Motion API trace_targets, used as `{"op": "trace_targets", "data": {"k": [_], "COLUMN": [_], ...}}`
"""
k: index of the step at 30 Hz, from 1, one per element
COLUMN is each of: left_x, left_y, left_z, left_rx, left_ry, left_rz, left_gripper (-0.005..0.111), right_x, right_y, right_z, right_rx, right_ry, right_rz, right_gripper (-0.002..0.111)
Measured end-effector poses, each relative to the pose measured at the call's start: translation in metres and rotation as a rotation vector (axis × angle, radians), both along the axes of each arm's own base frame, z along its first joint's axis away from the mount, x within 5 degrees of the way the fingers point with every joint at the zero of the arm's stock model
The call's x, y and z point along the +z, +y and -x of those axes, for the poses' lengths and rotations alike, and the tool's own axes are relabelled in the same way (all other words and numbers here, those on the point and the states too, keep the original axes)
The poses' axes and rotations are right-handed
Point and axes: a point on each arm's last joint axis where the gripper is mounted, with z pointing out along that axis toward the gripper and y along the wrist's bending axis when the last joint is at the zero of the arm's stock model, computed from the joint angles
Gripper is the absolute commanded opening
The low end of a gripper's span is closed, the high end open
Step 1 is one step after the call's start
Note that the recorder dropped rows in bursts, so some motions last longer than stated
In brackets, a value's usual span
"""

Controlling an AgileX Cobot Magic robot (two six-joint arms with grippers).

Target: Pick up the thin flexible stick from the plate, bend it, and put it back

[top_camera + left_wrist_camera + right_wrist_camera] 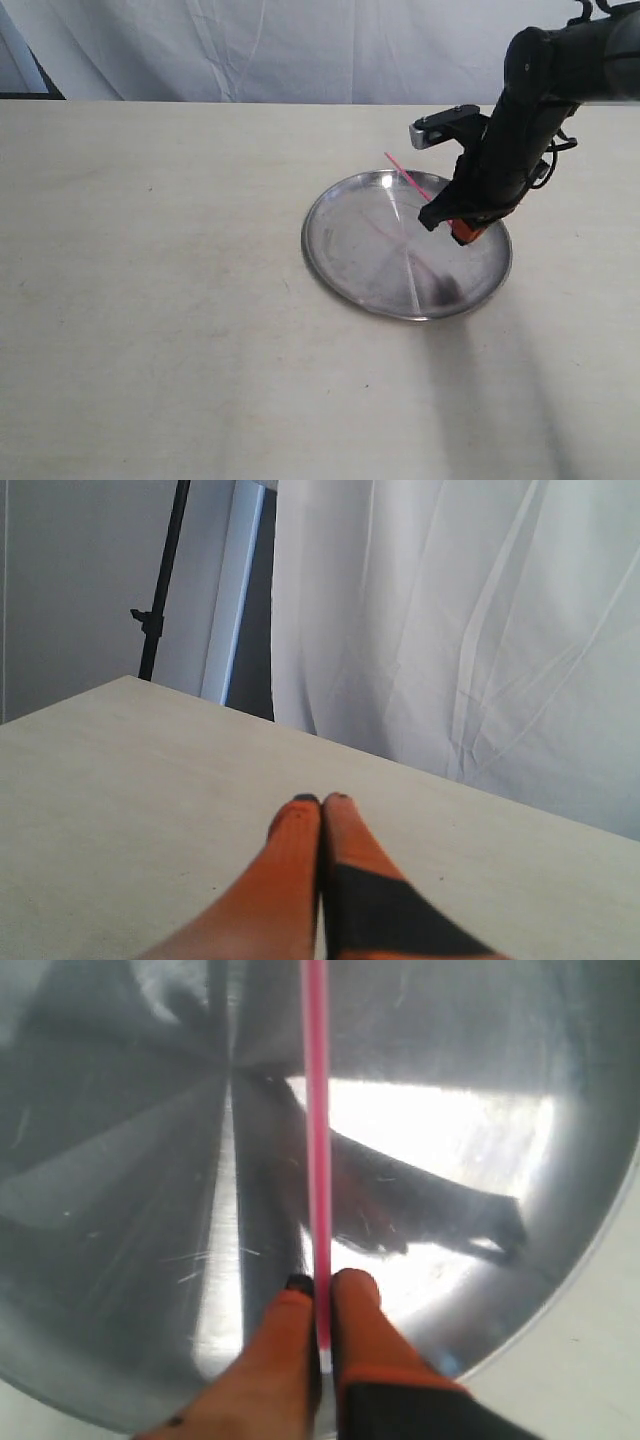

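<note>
I've got the thin pink plastic stick (317, 1110) pinched in my right gripper (320, 1282) over the round silver metal plate (330, 270); left gripper (322, 800) closed, empty.

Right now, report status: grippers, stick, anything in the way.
Right gripper shut on the thin flexible stick, straight, held above the plate. Left gripper shut, empty, over the table. No obstruction in view.

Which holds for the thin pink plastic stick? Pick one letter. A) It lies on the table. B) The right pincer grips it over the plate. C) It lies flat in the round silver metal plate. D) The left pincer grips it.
B: the right pincer is shut on the thin pink plastic stick, one end clamped, over the round shiny silver metal plate.
</note>
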Motion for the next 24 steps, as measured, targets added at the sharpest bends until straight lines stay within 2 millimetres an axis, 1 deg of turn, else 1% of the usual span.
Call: {"op": "trace_targets", "data": {"k": [5, 10, 15, 24], "left_x": [0.0, 0.0, 0.0, 0.0], "left_y": [0.0, 0.0, 0.0, 0.0], "left_z": [0.0, 0.0, 0.0, 0.0], "left_rx": [0.002, 0.002, 0.002, 0.002], "left_ry": [0.0, 0.0, 0.0, 0.0], "left_rz": [-0.019, -0.019, -0.023, -0.025], "left_gripper": [0.0, 0.0, 0.0, 0.0], "right_x": [0.018, 0.038, 0.059, 0.081], "right_y": [0.001, 0.007, 0.012, 0.018], "right_z": [0.004, 0.014, 0.03, 0.063], "right_rx": [-0.006, 0.004, 0.015, 0.032], "right_ry": [-0.02, -0.021, -0.059, -0.115], "right_rz": [-0.021, -0.099, -0.193, -0.321], "right_gripper": [-0.001, -0.001, -0.001, -0.001]}}
